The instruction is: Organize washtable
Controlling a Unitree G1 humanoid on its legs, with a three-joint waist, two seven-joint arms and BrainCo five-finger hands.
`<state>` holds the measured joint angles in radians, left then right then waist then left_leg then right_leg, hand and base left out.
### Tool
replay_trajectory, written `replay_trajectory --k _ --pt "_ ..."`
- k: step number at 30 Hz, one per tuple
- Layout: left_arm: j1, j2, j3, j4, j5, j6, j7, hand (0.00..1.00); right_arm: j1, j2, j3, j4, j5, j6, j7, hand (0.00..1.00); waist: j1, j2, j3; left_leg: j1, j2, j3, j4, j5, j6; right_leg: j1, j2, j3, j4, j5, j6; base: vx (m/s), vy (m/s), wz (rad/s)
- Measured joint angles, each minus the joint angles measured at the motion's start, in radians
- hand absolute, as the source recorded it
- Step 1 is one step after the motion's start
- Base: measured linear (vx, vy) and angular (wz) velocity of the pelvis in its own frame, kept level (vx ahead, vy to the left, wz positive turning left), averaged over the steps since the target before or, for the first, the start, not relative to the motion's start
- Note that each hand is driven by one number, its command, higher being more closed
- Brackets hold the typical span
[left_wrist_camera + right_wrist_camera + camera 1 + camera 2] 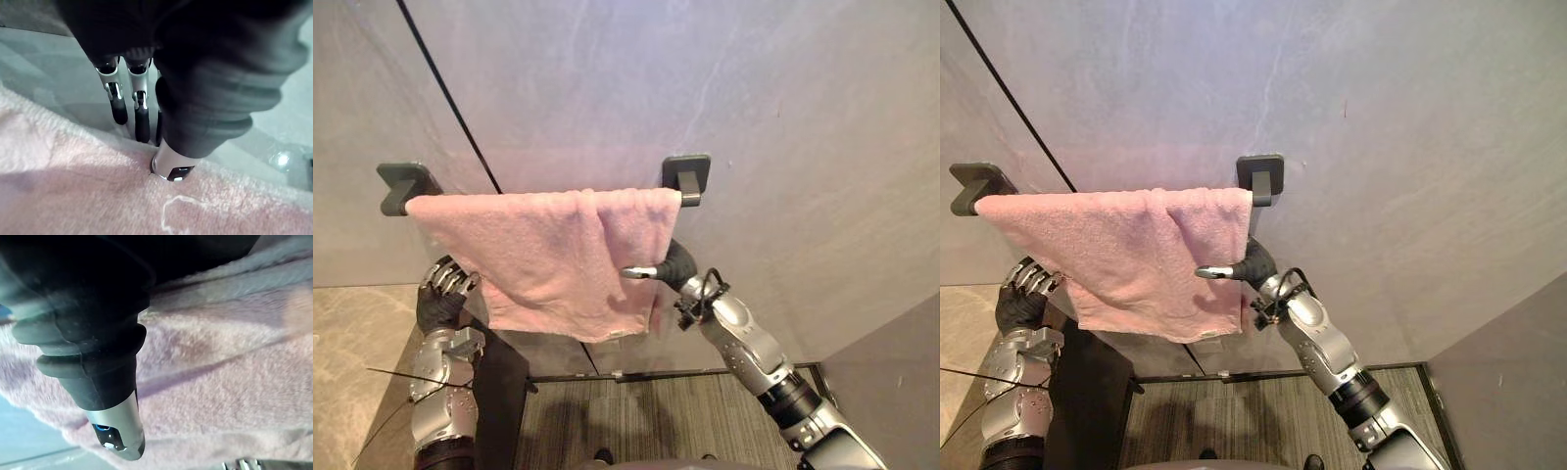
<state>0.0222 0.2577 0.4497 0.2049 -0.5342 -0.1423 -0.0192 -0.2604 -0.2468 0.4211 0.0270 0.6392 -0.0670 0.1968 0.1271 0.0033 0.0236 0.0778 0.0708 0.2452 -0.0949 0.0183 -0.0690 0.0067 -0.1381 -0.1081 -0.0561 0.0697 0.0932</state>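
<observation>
Pink towel (548, 257) hangs draped on the wall (773, 98) from left bracket (403, 184) to right bracket (686, 176). It's soft, light and floppy, so I'd pinch the bottom hem. Left robot hand (442, 296) has relaxed fingers, with its thumb on the towel's left edge. Right robot hand (674, 264) is half behind the right edge, so I can't tell its grip.
</observation>
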Motion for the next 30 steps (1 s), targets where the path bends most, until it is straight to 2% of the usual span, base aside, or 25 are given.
replay_trajectory --k 2,7,11,16,18,19,20,24,27,30 --pt "0.004 0.0 0.098 0.0 -0.007 -0.008 0.014 0.0 0.106 -0.026 -0.098 0.0 0.0 0.003 0.004 0.0 0.001 -0.004 -0.003 0.0 -0.001 -0.003 0.0 0.0 0.0 0.002 -0.001 -0.003 0.0 0.0 0.0 0.0 0.0 0.04" --pt "0.037 0.004 0.254 0.0 -0.025 -0.038 0.045 0.0 0.252 -0.072 -0.314 0.0 -0.017 0.008 0.0 0.0 -0.002 0.002 -0.013 -0.001 -0.002 -0.01 0.0 0.0 0.0 0.006 -0.003 -0.01 -0.002 -0.002 0.002 0.0 0.0 0.03" --pt "0.049 0.014 0.386 -0.004 -0.025 -0.048 0.079 0.0 0.281 -0.096 -0.504 0.0 -0.05 0.008 -0.038 0.0 -0.003 0.014 -0.036 -0.001 -0.002 -0.027 0.0 0.0 -0.001 0.016 -0.004 -0.028 -0.004 -0.005 0.001 -0.01 -0.016 0.11" --pt "0.056 0.115 0.467 -0.105 -0.012 -0.078 0.135 0.0 0.235 -0.15 -0.668 -0.033 -0.054 -0.001 -0.117 0.0 -0.004 0.014 -0.059 0.003 -0.002 -0.049 0.0 0.0 -0.001 0.04 -0.005 -0.052 -0.018 -0.006 0.001 -0.03 -0.029 0.14" --pt "0.053 0.178 0.478 -0.179 -0.002 -0.091 0.148 0.0 0.146 -0.197 -0.705 -0.079 -0.063 -0.033 -0.163 0.0 -0.003 0.017 -0.061 0.005 -0.002 -0.05 0.0 0.001 -0.002 0.042 -0.006 -0.053 -0.018 -0.006 0.001 -0.05 -0.019 0.02" --pt "0.049 0.194 0.474 -0.202 -0.002 -0.096 0.155 0.0 0.119 -0.207 -0.705 -0.095 -0.062 -0.048 -0.175 0.0 -0.004 0.017 -0.061 0.005 -0.002 -0.051 0.0 0.001 -0.002 0.043 -0.006 -0.053 -0.018 -0.006 0.001 -0.06 -0.026 0.03" --pt "0.031 0.235 0.445 -0.262 -0.001 -0.111 0.156 0.0 0.044 -0.229 -0.693 -0.135 -0.06 -0.085 -0.187 0.0 -0.003 0.018 -0.062 0.005 -0.002 -0.054 0.001 0.002 -0.004 0.045 -0.006 -0.056 -0.018 -0.006 0.002 -0.05 -0.024 0.04" --pt "-0.01 0.335 0.306 -0.376 -0.003 -0.132 0.147 0.0 -0.124 -0.271 -0.573 -0.209 -0.044 -0.14 -0.194 0.0 -0.001 0.02 -0.062 0.01 -0.002 -0.06 0.001 0.003 -0.006 0.054 -0.006 -0.061 -0.018 -0.006 0.002 -0.03 -0.023 0.05" --pt "-0.065 0.386 0.158 -0.463 -0.024 -0.143 0.075 0.0 -0.221 -0.271 -0.411 -0.244 -0.015 -0.172 -0.171 0.0 -0.001 0.023 -0.06 0.017 -0.003 -0.063 0.001 0.004 -0.005 0.062 -0.006 -0.064 -0.017 -0.008 0.004 -0.01 -0.006 0.01" --pt "-0.102 0.387 0.035 -0.515 -0.104 -0.147 -0.004 0.0 -0.3 -0.271 -0.238 -0.262 0.002 -0.165 -0.108 0.0 -0.002 0.029 -0.059 0.017 -0.002 -0.065 0.001 0.004 -0.005 0.063 -0.005 -0.066 -0.016 -0.01 0.005 -0.01 -0.008 0.03"
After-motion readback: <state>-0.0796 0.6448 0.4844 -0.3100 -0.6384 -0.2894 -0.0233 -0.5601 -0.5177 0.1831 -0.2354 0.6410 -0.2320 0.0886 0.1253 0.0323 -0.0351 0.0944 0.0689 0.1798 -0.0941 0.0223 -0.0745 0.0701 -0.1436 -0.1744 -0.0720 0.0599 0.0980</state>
